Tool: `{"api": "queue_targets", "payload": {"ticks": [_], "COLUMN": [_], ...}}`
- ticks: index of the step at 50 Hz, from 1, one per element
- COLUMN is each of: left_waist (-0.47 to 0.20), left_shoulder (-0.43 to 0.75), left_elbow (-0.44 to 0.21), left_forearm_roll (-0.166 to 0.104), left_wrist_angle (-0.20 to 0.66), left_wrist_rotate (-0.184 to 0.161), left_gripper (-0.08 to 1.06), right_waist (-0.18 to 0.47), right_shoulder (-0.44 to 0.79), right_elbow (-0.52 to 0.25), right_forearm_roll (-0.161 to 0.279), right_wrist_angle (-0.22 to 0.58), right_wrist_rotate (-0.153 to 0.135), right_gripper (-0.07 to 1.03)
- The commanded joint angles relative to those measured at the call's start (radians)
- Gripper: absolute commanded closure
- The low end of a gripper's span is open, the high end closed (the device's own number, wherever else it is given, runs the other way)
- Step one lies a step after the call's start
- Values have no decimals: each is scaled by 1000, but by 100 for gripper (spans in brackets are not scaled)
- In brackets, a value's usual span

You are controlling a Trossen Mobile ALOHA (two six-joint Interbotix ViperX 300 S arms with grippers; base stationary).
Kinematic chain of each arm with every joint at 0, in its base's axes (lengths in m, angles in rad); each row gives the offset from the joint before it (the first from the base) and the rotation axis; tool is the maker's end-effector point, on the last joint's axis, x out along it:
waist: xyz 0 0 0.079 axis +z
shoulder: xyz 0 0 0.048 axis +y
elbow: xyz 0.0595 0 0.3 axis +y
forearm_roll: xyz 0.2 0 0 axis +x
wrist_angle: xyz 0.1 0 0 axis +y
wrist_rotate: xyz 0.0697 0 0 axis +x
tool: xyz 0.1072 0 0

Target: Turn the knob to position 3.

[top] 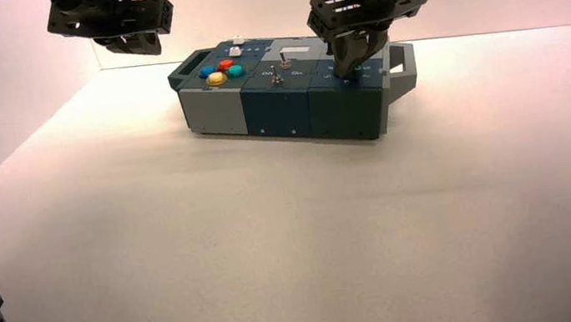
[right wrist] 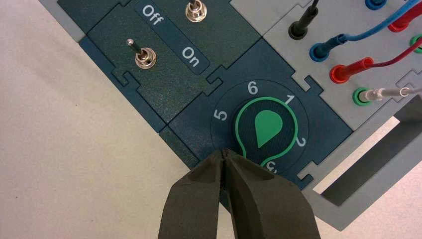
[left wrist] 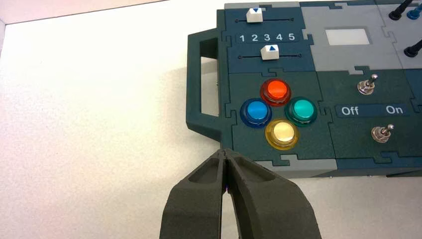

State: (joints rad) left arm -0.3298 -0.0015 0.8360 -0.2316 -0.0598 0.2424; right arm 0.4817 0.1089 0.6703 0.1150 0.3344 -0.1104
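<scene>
The knob [right wrist: 267, 127] is a green teardrop on a dark round dial with numbers around it, set in the box [top: 283, 106] at its right end. Its pointed tip aims toward the 3 [right wrist: 272, 167], or just beside it. My right gripper [right wrist: 225, 152] is shut with nothing in it, its tips at the dial's edge beside the knob, between the 5 and the 3. From above, the right gripper [top: 349, 68] hangs over that end of the box and hides the knob. My left gripper [top: 132, 43] is raised beside the box's left end, shut and empty.
Four round buttons, orange [left wrist: 275, 90], blue [left wrist: 256, 111], teal [left wrist: 301, 110] and yellow [left wrist: 282, 132], sit at the box's left end, behind them two white sliders [left wrist: 269, 51]. Two metal toggle switches [right wrist: 145, 56] flank an Off/On label. Plugged wires [right wrist: 348, 69] lie behind the knob. Handles [top: 402, 69] jut from both ends.
</scene>
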Motion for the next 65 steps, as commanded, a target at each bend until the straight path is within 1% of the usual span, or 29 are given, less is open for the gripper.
{"api": "queue_targets", "payload": {"ticks": [1, 7, 27, 38, 59, 65], "left_waist": [2, 2, 2, 2, 2, 2], "left_shoulder": [-28, -28, -28, -28, -28, -28], "left_elbow": [-11, -11, -11, -9, -11, -11], "left_forearm_roll": [0, 2, 0, 2, 2, 0], "left_wrist_angle": [-5, -5, -5, -5, -5, -5], "left_wrist_rotate": [5, 5, 5, 5, 5, 5], "left_gripper": [101, 101, 101, 101, 101, 101], "right_waist": [-3, -14, -17, -37, -38, -37], "right_shoulder": [-34, -34, -34, -34, -35, -41], "right_elbow": [-11, -11, -8, -3, -2, -3], "right_forearm_roll": [-2, -2, -3, -5, -6, 0], "right_wrist_angle": [-5, -3, -2, -2, -2, -2], "right_wrist_rotate": [0, 0, -2, -2, -3, -3], "right_gripper": [98, 98, 98, 98, 98, 98]}}
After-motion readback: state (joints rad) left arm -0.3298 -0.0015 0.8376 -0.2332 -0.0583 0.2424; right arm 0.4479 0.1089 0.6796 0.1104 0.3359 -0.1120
